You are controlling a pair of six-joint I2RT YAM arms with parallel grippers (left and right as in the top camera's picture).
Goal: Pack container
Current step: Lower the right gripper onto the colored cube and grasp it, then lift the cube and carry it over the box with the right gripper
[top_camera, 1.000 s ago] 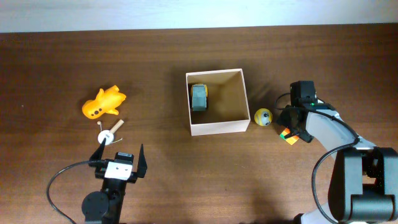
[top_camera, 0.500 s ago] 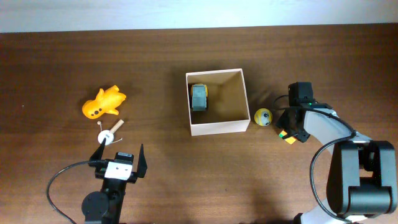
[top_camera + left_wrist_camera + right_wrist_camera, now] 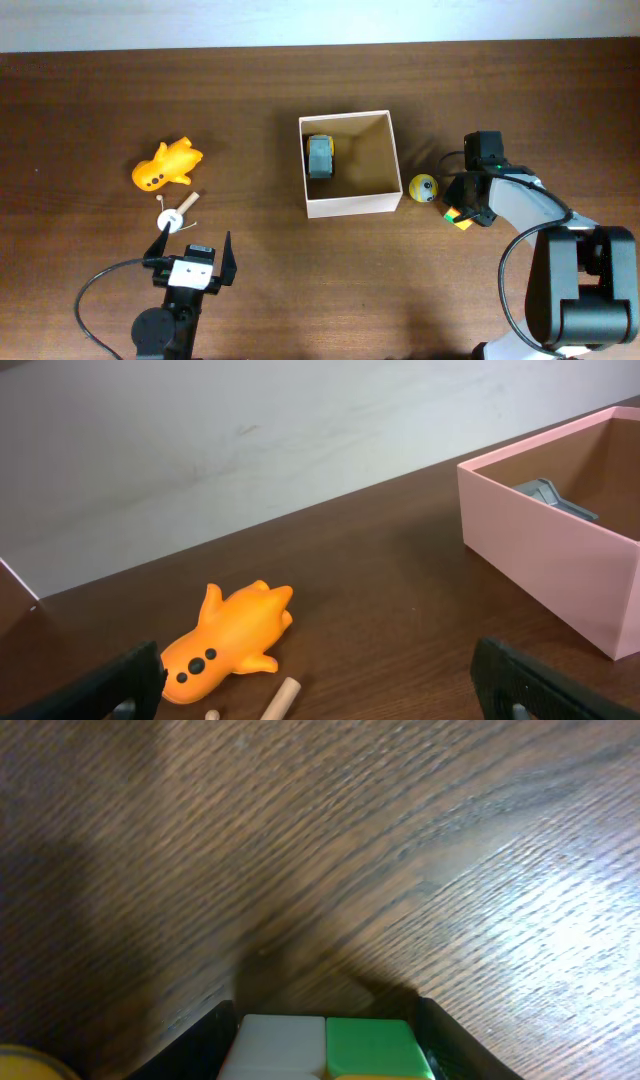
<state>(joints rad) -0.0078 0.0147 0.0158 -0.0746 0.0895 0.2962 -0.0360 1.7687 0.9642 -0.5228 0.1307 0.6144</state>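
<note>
The container (image 3: 350,206) sits at the middle of the counter (image 3: 260,290), with a grey toy (image 3: 320,157) inside by its left wall and a yellow ball (image 3: 424,188) just outside its right wall. The right end effector (image 3: 460,211) grips a multicoloured puzzle cube (image 3: 325,1048) (fingers against both sides). The left end effector (image 3: 320,690) is spread wide and empty, near an orange toy (image 3: 228,632).
</note>
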